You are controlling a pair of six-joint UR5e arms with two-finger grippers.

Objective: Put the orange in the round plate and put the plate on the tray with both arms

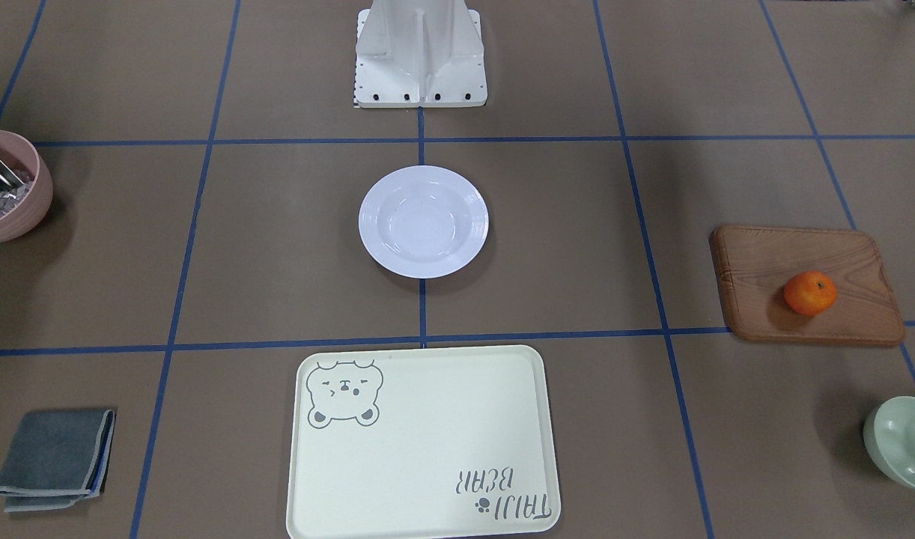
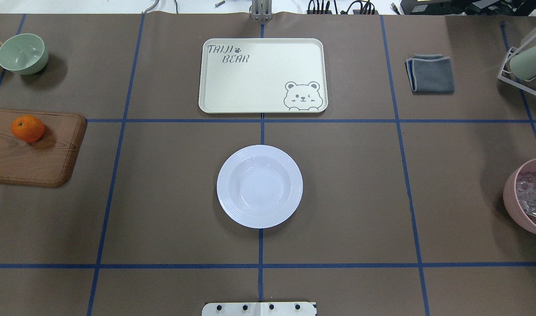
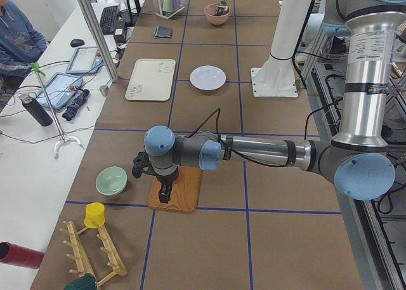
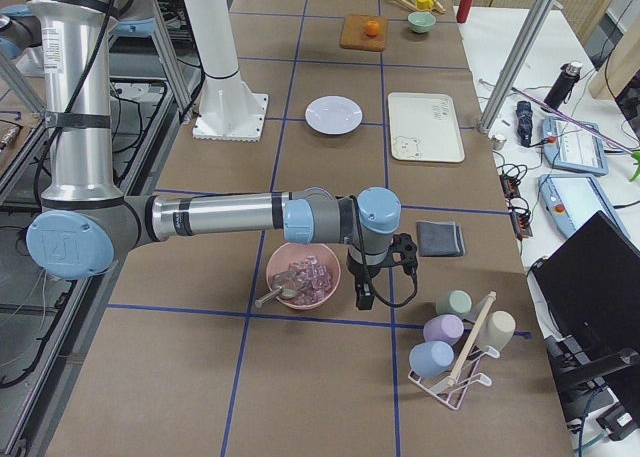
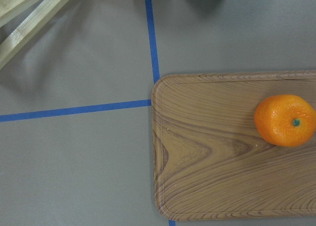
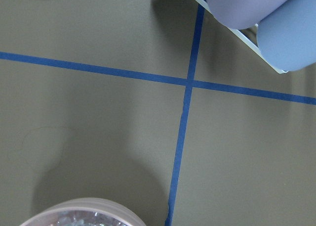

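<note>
The orange point(image 2: 27, 128) lies on a brown wooden board point(image 2: 35, 149) at the table's left end, and shows at the right of the left wrist view point(image 5: 285, 120). The white round plate point(image 2: 259, 186) sits empty at the table's centre. Beyond it lies the empty cream tray point(image 2: 262, 75) with a bear drawing. My left gripper point(image 3: 165, 191) hangs over the board, just beside the orange; I cannot tell whether it is open or shut. My right gripper point(image 4: 365, 295) hovers at the other end, next to a pink bowl point(image 4: 303, 275); I cannot tell its state either.
A pale green bowl point(image 2: 22, 53) stands beyond the board. A folded grey cloth point(image 2: 430, 73) lies right of the tray. A rack of cups point(image 4: 455, 342) and a wooden rack point(image 3: 95, 252) occupy the table ends. The white robot base point(image 1: 420, 56) stands on the near side of the plate. A person point(image 3: 19, 36) sits beside the table.
</note>
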